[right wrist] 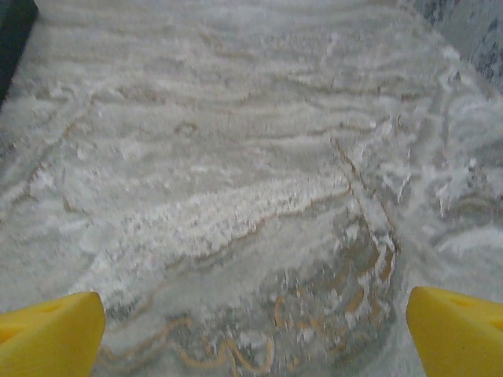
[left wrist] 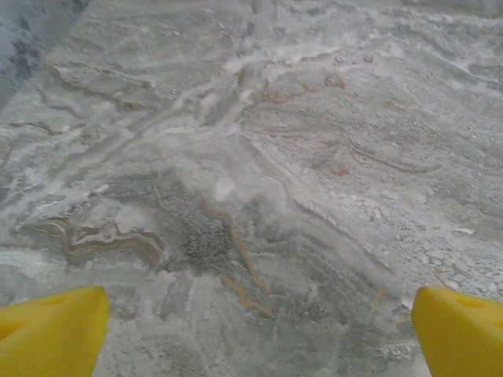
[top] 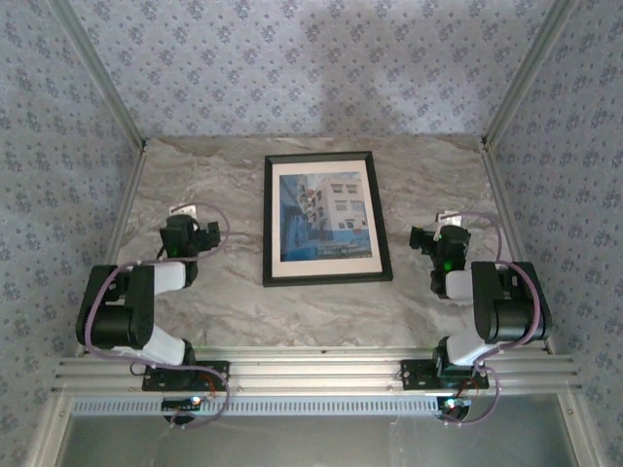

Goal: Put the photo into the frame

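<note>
The black frame [top: 267, 219] lies flat in the middle of the marble table. The photo [top: 326, 216] of blue-and-white buildings, with its cream border, sits inside it. My left gripper [top: 185, 233] hovers to the left of the frame, well apart from it. In the left wrist view its yellow fingers [left wrist: 55, 334] stand wide open over bare marble, the left gripper [left wrist: 259, 330] holding nothing. My right gripper [top: 438, 238] is off to the frame's right. It is open too, with its yellow fingers [right wrist: 460, 330] spread and nothing in the right gripper [right wrist: 255, 330].
Patterned walls with metal posts [top: 107, 88] close in the table [top: 214, 175] on the left, back and right. A metal rail [top: 311, 375] runs along the near edge by the arm bases. A dark edge [right wrist: 12, 31] shows at the right wrist view's top left.
</note>
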You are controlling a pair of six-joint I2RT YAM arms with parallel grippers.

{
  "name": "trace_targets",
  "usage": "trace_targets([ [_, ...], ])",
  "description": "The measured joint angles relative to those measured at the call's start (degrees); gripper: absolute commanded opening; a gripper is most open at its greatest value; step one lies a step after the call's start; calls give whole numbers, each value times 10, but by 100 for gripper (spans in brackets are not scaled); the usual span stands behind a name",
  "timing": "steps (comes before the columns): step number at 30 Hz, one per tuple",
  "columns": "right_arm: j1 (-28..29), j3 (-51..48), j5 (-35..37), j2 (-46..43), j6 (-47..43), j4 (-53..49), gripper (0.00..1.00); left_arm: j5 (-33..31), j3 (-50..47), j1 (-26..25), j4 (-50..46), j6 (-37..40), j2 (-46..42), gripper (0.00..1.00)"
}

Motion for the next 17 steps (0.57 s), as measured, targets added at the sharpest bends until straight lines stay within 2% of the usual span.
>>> trace_targets([
  [2, 0, 0, 3, 0, 0, 10, 100, -4, -44, 10, 84, 0, 9, 98],
  [4, 3, 0, 9, 0, -1, 14, 100, -7, -67, 17, 99, 0, 11, 99],
  [17, 6, 0, 13, 0, -7, 20, 100, -6, -33, 14, 112, 2, 17, 98],
])
